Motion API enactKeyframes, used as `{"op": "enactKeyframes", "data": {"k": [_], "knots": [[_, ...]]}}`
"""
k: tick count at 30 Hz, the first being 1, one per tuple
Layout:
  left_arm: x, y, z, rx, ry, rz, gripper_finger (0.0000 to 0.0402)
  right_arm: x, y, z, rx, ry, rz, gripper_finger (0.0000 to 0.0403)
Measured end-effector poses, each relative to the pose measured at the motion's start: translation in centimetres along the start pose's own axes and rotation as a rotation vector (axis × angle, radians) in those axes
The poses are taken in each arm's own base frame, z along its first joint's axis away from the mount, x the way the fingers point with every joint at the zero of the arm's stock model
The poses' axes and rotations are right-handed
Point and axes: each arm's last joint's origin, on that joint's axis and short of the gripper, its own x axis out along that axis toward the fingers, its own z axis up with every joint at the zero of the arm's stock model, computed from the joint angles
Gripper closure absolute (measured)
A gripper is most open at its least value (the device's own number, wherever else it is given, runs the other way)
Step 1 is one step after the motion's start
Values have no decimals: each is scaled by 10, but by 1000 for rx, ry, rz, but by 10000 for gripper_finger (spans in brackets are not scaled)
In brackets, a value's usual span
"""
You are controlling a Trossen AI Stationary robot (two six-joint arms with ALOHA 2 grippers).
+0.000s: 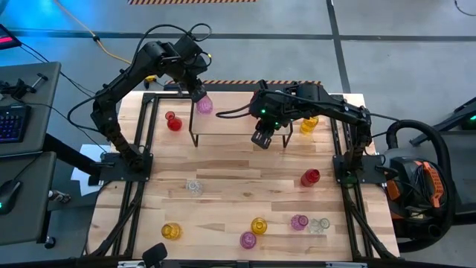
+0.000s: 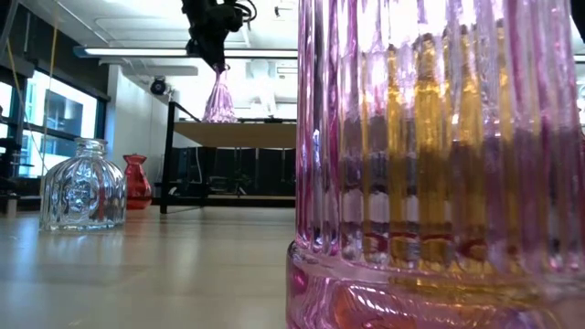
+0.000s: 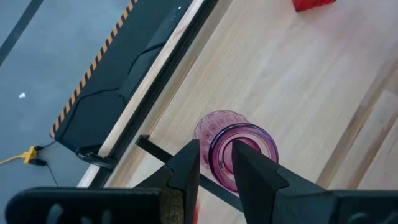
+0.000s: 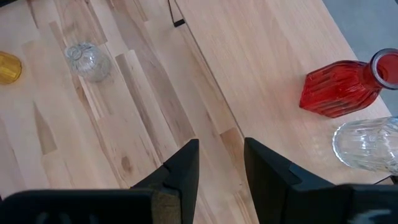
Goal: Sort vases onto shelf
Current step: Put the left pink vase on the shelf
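My left gripper is shut on a pink vase over the far left corner of the shelf. In the low view the vase hangs upright below the gripper, its base at or just above the shelf top. My right gripper is open and empty above the shelf's near right part. A yellow vase stands just right of the shelf and a red vase just left of it. Red, clear, yellow and pink vases stand on the table. My left gripper holds the pink vase by the rim of its mouth. One finger seems to be inside the mouth and the other outside, pinching the wall. The fingers come from above, pointing down. The vase hangs upright; whether its base touches the shelf I cannot tell.
More vases stand near the front edge: yellow, pink, clear. The pink one fills the low view's right half. The right wrist view shows a red and a clear vase close by. Bare wood lies mid-table.
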Motion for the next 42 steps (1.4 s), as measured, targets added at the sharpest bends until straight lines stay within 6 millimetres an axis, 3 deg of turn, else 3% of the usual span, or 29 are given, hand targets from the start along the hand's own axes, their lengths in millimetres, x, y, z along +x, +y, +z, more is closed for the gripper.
{"op": "enactKeyframes", "data": {"k": [24, 42], "knots": [[0, 0, 0, 3, -7, -56, 316, 0, 0, 0, 0, 1, 1, 295], [-1, 2, 0, -30, -3, 32, 316, 0, 0, 0, 1, 2, 4, 295]]}}
